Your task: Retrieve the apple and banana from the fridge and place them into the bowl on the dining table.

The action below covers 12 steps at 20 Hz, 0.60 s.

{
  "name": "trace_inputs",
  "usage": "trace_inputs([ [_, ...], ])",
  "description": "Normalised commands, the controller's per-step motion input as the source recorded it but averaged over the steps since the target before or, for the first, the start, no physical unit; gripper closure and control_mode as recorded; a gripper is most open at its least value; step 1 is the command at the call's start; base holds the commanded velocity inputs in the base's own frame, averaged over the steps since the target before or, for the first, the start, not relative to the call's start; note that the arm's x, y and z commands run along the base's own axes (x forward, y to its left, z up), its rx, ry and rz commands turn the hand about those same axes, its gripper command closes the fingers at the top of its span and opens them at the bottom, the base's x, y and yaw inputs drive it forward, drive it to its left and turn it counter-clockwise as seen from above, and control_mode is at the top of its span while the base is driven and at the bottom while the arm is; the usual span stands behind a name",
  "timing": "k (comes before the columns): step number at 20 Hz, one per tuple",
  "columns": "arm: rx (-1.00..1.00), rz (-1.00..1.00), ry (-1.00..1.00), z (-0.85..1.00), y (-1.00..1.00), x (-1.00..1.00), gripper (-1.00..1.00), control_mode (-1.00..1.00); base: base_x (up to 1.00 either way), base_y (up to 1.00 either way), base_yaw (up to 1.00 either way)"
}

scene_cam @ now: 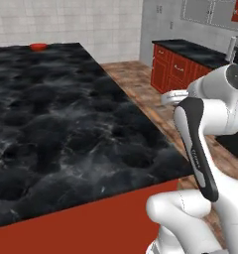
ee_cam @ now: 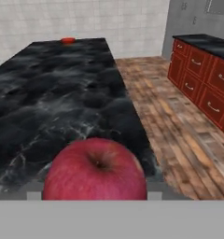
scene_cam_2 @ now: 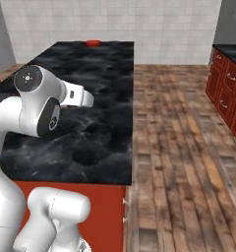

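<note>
The apple (ee_cam: 95, 170) sits right at the bottom of the hand view, large and close, its stem dimple facing the camera, and it hangs over the near end of the dining table (ee_cam: 53, 98). The finger tips themselves are hidden behind the fruit, so I cannot see how they stand, though the apple's place against the hand suggests it is being carried there. As a thing to handle, it looks firm, smooth and rounded: stiff enough to bear a pinch, light for this arm, but glossy, so it may roll or slip if squeezed off-centre. I judge the safest hold to be across its widest middle, with the stem axis clear of the fingers, and a gentle release low over the dish since a drop could bruise it or send it rolling.

The bowl (ee_cam: 67, 40) rests at the far end of the marble top, well apart from the apple; it shows as a small red shape in the left base view (scene_cam: 38, 46) and the right base view (scene_cam_2: 93, 43) too. Red cabinets (ee_cam: 202, 84) line the wall beyond a wooden floor (ee_cam: 179, 135)
</note>
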Motion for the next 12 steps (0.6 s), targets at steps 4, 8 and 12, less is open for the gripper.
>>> trace_inputs([
  [4,0.0,0.0,0.0,0.0,0.0,0.0,1.0,1.0,0.08,-1.0,-0.18],
  [8,0.0,0.0,0.0,0.0,0.0,0.0,1.0,1.0,0.03,-1.0,-0.17],
  [12,0.0,0.0,0.0,0.0,0.0,0.0,1.0,1.0,0.19,-1.0,-0.12],
])
